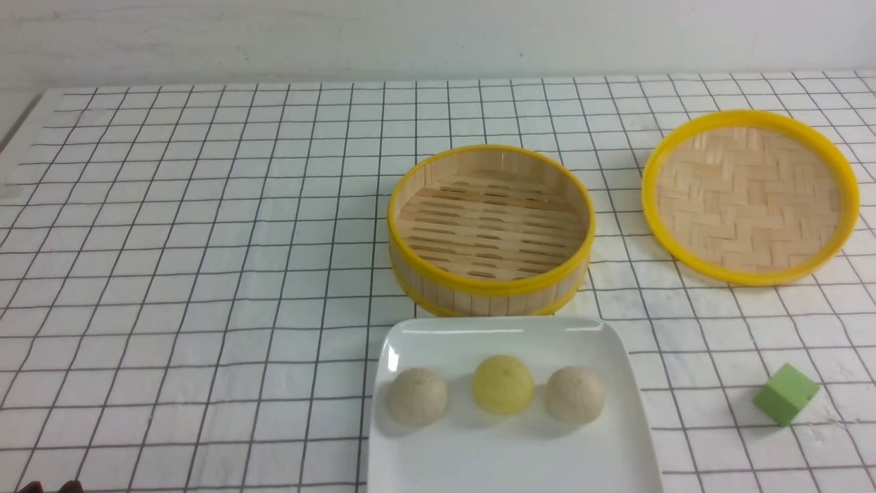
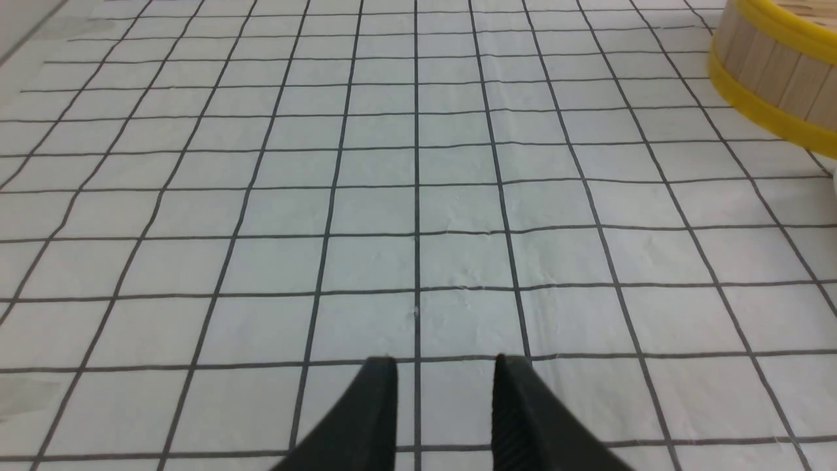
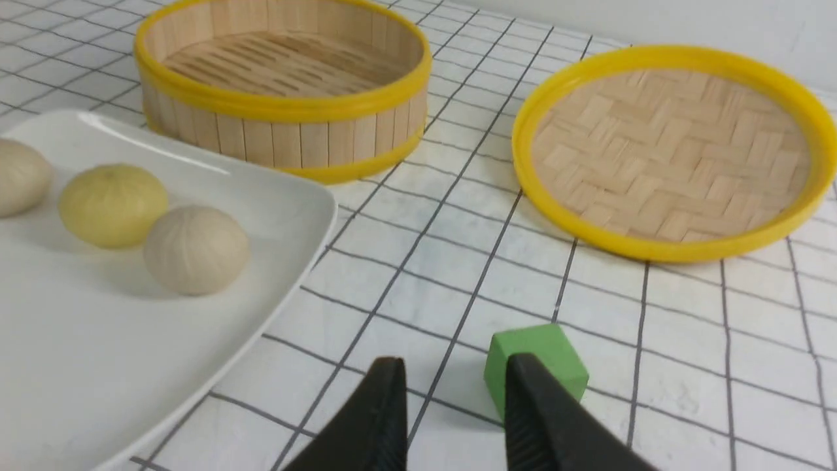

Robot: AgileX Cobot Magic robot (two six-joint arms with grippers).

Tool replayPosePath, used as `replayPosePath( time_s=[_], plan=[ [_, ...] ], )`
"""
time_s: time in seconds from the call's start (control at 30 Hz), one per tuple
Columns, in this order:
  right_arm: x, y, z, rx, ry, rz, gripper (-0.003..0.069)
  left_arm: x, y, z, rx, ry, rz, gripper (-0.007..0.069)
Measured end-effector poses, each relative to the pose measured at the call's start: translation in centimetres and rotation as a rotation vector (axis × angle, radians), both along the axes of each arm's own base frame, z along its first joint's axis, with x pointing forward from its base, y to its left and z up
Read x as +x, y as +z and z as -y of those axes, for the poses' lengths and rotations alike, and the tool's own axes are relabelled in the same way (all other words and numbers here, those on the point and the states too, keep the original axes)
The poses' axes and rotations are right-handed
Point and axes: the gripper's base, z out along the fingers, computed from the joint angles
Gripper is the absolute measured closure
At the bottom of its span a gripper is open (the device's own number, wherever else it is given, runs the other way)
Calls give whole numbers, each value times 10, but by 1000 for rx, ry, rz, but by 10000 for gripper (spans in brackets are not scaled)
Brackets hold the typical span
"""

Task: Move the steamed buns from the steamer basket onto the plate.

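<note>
Front view — steamed buns (image 1: 503, 385) on plate (image 1: 616, 452) | left gripper (image 2: 444, 366), right gripper (image 3: 451, 366) — parted, empty

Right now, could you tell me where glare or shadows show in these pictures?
Front view: white glare streaks along the plate's far rim; soft shadows beside the steamed buns. Right wrist view: a glare streak on the plate; the green cube stays sharp. Left wrist view: even light, no glare.

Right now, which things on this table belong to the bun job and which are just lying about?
Part of the job:
- three buns: beige, yellow, beige, all on the plate
- plate
- steamer basket, now with nothing in it

Just lying about:
- basket lid
- green cube
- checked tablecloth
</note>
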Motion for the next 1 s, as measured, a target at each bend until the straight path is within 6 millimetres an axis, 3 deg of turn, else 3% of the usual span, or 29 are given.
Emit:
replayPosePath(
  time_s=[0.3,0.57,1.0],
  plan=[
    [1,-15,1,-5,-14,-51,419,0,0,0,0,0,0,382],
    [1,-16,3,-39,-25,-77,419,0,0,0,0,0,0,382],
    [2,-16,17,-47,-306,-88,419,0,0,0,0,0,0,382]
  ],
)
